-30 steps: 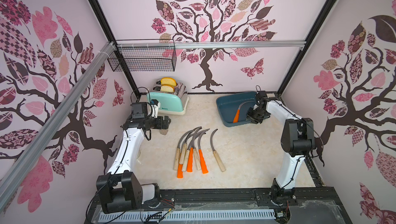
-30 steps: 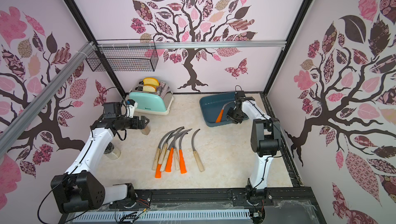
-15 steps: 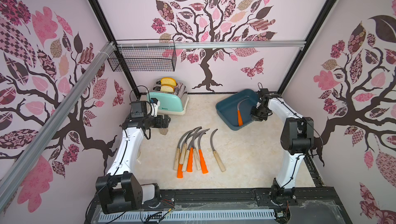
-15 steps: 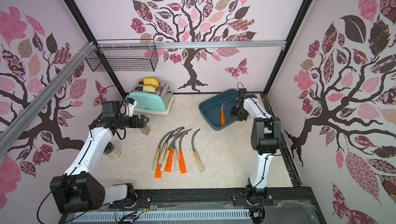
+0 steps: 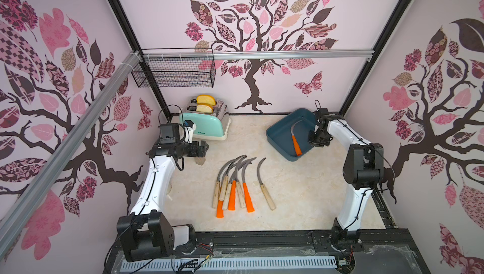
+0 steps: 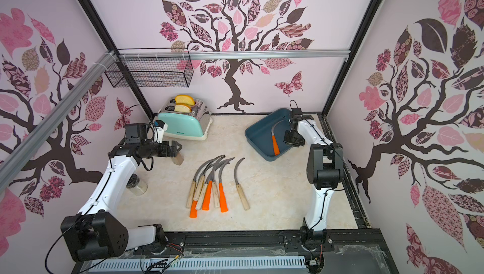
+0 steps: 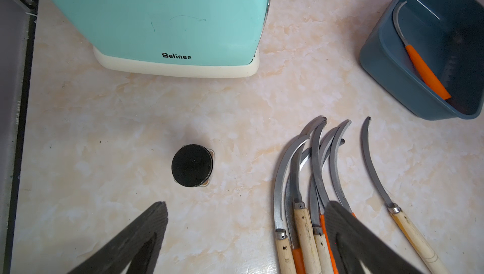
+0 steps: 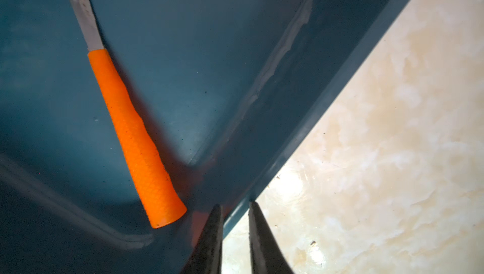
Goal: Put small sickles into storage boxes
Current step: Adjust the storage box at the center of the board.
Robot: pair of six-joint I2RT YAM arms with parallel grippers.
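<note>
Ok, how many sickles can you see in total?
9: one orange-handled sickle in the teal tray, seven in an overlapping pile mid-table, one wood-handled sickle alone beside it. The pile could hide more.

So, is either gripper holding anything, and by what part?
Right gripper pinches the storage box by its side rim. Left gripper is open, holding nothing.
</note>
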